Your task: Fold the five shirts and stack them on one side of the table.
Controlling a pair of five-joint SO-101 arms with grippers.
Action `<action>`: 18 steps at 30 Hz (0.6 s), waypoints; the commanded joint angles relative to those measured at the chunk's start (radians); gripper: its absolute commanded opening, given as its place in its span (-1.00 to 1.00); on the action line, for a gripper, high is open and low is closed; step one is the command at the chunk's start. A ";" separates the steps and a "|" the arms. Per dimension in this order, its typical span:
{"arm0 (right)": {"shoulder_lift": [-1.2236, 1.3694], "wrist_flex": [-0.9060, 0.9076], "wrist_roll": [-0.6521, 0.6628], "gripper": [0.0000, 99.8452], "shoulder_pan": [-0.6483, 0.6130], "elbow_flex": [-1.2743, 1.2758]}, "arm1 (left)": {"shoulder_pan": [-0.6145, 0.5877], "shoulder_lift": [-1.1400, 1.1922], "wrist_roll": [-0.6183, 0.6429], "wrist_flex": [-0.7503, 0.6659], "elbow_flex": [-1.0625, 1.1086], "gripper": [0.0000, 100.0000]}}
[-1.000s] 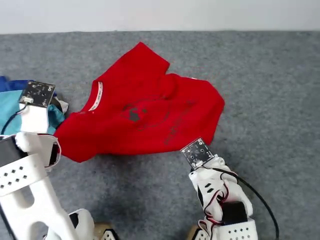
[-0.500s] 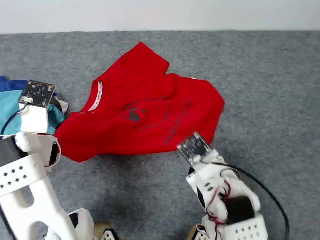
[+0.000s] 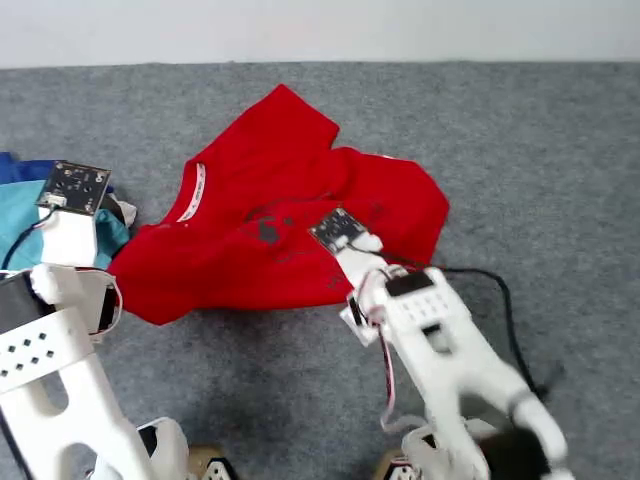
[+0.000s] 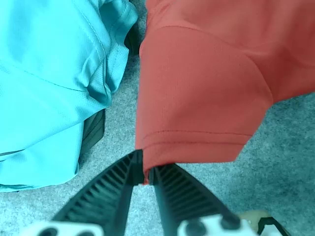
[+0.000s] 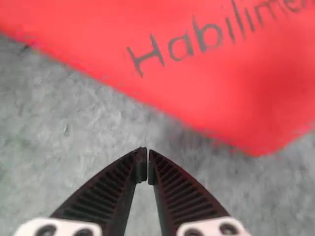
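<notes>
Got the red shirt [image 3: 290, 230] rumpled mid table [image 3: 560, 150], nearer its left edge. Pinching its sleeve hem in the left gripper [image 4: 146, 171], beside a teal shirt [image 4: 44, 73]. Hovering the right gripper [image 5: 143, 167] by the near hem, jaws pressed together, empty.

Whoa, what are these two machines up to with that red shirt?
Two robot arms are working on laundry. The left tool is pinched shut on the sleeve hem of a red shirt, which lies spread out but rumpled on the grey table. The right tool is shut and empty, over the table right beside the shirt's printed edge. A turquoise shirt lies bunched next to the red one.
</notes>
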 commanded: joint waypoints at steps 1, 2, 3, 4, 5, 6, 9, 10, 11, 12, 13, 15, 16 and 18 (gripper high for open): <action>0.222 -0.038 -0.006 -0.98 0.002 -0.190 | 0.000 -0.026 -0.005 0.026 -0.002 -0.97; 0.283 -0.033 -0.006 -0.98 0.004 -0.247 | 0.000 -0.026 -0.005 0.026 -0.002 -0.97; 0.343 -0.027 -0.006 -0.98 0.005 -0.305 | 0.000 -0.026 -0.005 0.026 -0.002 -0.97; 0.398 -0.027 -0.006 -0.98 0.010 -0.361 | 0.000 -0.026 -0.005 0.026 -0.002 -0.97; 0.446 -0.025 -0.006 -0.98 0.019 -0.417 | 0.002 -0.026 -0.005 0.026 -0.002 -0.97; 0.490 -0.016 -0.006 -0.98 0.025 -0.476 | 0.002 -0.026 -0.005 0.026 -0.002 -0.97; 0.602 0.015 -0.006 -0.98 0.039 -0.655 | 0.003 -0.026 -0.005 0.026 -0.002 -0.97; 0.636 0.019 -0.006 -0.98 0.044 -0.707 | 0.003 -0.026 -0.005 0.026 -0.002 -0.97; 0.670 0.022 -0.006 -0.98 0.047 -0.758 | 0.003 -0.026 -0.005 0.026 -0.002 -0.97; 0.704 0.022 -0.006 -0.98 0.048 -0.804 | 0.003 -0.026 -0.005 0.026 -0.002 -0.97; 0.734 0.022 -0.006 -0.98 0.050 -0.848 | 0.003 -0.026 -0.005 0.026 -0.002 -0.97; 0.792 0.016 -0.006 -0.98 0.050 -0.931 | 0.003 -0.026 -0.005 0.026 -0.002 -0.97; 0.820 0.015 -0.006 -0.98 0.048 -0.976 | 0.003 -0.025 -0.005 0.026 -0.002 -0.97; 0.880 0.013 -0.006 -0.98 0.048 -1.074 | 0.003 -0.025 -0.006 0.026 -0.002 -0.97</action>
